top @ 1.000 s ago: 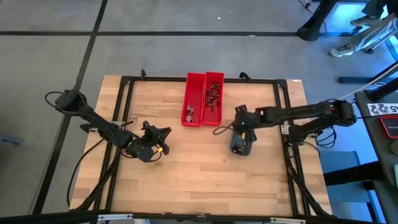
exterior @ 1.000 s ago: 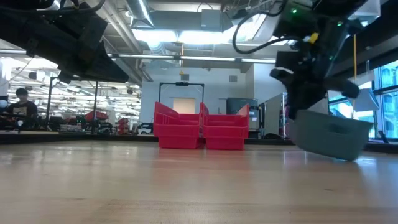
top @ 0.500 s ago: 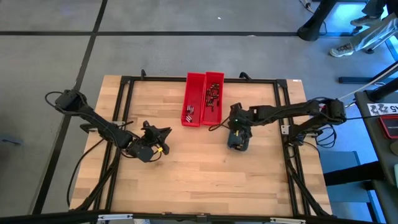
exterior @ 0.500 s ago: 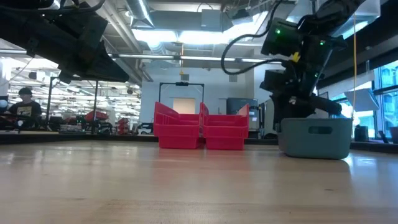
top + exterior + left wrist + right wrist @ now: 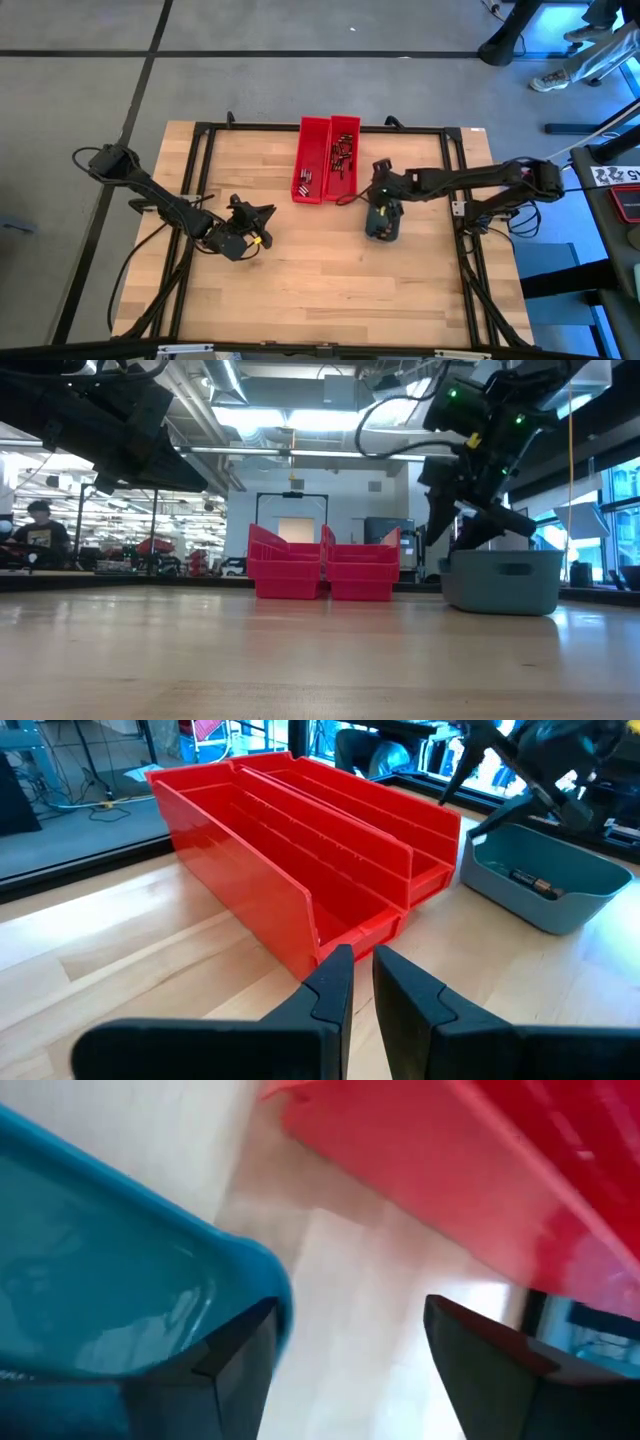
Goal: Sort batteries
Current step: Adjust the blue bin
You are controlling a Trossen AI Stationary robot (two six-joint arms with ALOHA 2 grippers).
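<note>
Batteries (image 5: pixel 343 156) lay sorted in the two red bins (image 5: pixel 326 160) at the far middle of the table (image 5: pixel 300 280): a dense scatter in the right-hand bin, a few in the left-hand one. At least one more cell (image 5: pixel 528 880) showed in the left wrist view, on the floor of the grey-blue case (image 5: pixel 502 580).

Changes over the last second:
- Case was tilted and carried clear of the table by the right gripper (image 5: pixel 381 192); it then sat flat on the wood, just beside the bins on the right.
- Right gripper's jaws went from clamped on the case to spread wide, straddling the case's far rim, nothing held.
- Left gripper (image 5: pixel 262 225) unchanged, parked low left of centre, fingers (image 5: pixel 335 982) nearly together, empty.

Reading: the case had been set down and released, likely after a tip toward the bins. With a cell left inside, the sort probably wasn't finished; picking it out looked fiddly for jaws that size.
</note>
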